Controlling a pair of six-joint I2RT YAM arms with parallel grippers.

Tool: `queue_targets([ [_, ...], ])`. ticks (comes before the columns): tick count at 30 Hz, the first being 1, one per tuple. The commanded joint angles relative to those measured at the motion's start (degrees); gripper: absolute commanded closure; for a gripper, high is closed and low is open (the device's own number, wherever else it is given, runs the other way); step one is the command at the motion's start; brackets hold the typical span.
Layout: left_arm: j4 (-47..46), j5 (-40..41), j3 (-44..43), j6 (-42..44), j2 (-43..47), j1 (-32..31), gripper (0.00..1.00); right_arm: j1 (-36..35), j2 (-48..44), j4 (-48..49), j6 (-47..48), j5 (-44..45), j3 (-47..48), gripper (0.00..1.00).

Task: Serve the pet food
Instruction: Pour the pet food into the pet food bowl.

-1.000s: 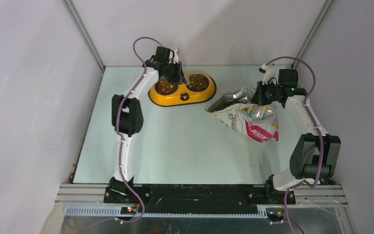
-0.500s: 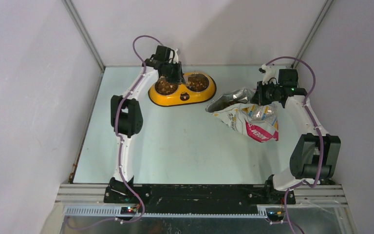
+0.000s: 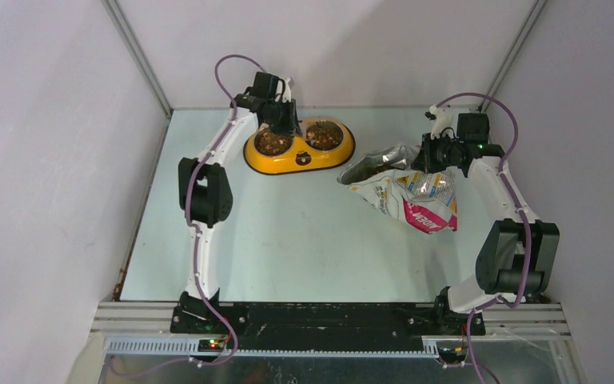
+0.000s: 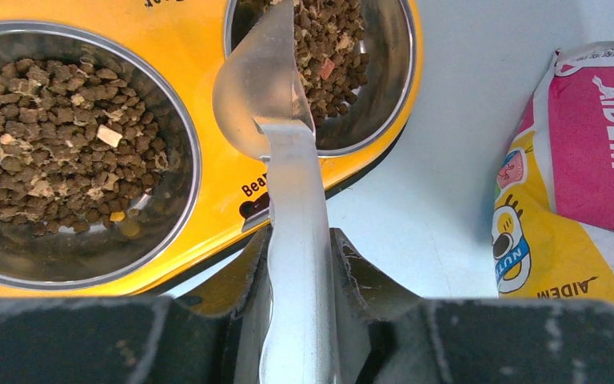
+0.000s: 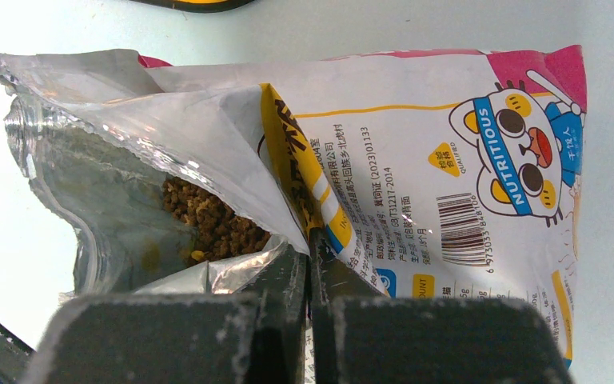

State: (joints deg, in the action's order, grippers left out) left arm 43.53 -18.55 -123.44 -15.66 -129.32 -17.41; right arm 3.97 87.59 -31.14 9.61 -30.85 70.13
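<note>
A pale tabletop (image 3: pixel 288 232) is enclosed by plain walls. Over the middle of the bowl (image 3: pixel 320 162), the left tool (image 3: pixel 281 120) is clamped on the handle of a clear scoop (image 4: pixel 268 88). The scoop's long axis runs away from the tool toward the right cup, and it looks empty. Kibble (image 4: pixel 48 136) is heaped in both cups. Right of the bowl, close by, the bag (image 3: pixel 416 196) lies with its mouth toward the bowl and more kibble inside. Its lip is pinched by the closed right tool (image 3: pixel 436 152). Any refill is judged to be the left arm's, by a sweep rightward.
</note>
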Motion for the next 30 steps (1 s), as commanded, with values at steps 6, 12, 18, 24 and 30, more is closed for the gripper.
queue_targets([
  [6, 0.1, 1.7, -3.9, 2.6, 6.1, -0.3, 1.00, 1.9, -1.1, -4.0, 1.5, 4.8, 0.7, 1.00],
  [12, 1.4, 2.8, -4.3, 3.4, 6.7, -0.8, 1.00, 1.9, -1.0, -4.0, 1.6, 4.7, 0.7, 1.00],
  [18, 1.8, 4.9, -4.2, 4.6, 8.4, -1.2, 1.00, 1.9, -1.1, -4.0, 1.5, 4.7, 0.7, 1.00],
  [24, 2.5, 7.8, -4.3, 6.9, 9.9, -2.1, 1.00, 1.9, -1.2, -4.1, 1.5, 4.6, 0.7, 1.00],
  [30, 3.7, 11.9, -3.9, 11.3, 11.1, -4.5, 1.00, 1.9, -1.2, -4.0, 1.5, 4.5, 0.7, 1.00],
])
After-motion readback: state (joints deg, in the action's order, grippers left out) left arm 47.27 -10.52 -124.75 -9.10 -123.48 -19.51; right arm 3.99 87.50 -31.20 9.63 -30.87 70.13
